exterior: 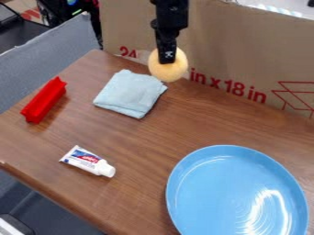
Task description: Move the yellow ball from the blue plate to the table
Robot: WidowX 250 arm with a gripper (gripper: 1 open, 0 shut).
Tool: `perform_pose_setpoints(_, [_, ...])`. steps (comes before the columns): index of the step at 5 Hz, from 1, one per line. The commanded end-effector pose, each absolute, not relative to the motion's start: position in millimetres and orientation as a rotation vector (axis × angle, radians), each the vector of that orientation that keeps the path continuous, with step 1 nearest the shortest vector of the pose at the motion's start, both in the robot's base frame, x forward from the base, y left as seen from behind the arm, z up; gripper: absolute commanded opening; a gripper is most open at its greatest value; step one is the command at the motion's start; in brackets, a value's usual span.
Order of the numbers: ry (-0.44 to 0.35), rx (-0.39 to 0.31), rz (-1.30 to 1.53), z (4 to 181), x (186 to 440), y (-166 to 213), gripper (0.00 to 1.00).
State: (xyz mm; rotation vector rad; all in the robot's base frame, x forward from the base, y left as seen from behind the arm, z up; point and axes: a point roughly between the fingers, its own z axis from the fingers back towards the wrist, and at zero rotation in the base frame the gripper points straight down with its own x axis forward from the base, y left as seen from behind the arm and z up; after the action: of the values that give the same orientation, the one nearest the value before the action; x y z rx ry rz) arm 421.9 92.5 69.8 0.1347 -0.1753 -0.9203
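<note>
The pale yellow ball (170,65) hangs in the air at the back of the table (147,147), just past the far edge of the folded cloth. My dark gripper (166,52) comes down from above and is shut on the ball's top. The large light-blue plate (236,193) lies at the front right with nothing on it, well away from the ball.
A folded pale-blue cloth (130,92) lies under and left of the ball. A red object (43,99) sits at the left edge, a toothpaste tube (88,162) at the front left. A cardboard box (233,46) walls the back.
</note>
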Motion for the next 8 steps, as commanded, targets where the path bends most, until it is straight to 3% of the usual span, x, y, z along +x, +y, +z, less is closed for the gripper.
perform_pose_setpoints(1, [-0.222,0.148,-0.900,84.0,413.6,107.7,0.00])
perform_pose_setpoints(3, [-0.247,0.169,-0.899,122.4,419.1,110.4,0.00])
perform_pose_setpoints(6, [-0.263,0.122,-0.929,120.3,421.1,147.1,0.00])
perform_pose_setpoints(7, [-0.279,0.108,-0.942,142.2,414.7,149.6,0.00])
perform_pose_setpoints(8, [-0.270,0.109,-0.954,149.7,401.2,135.7,0.00])
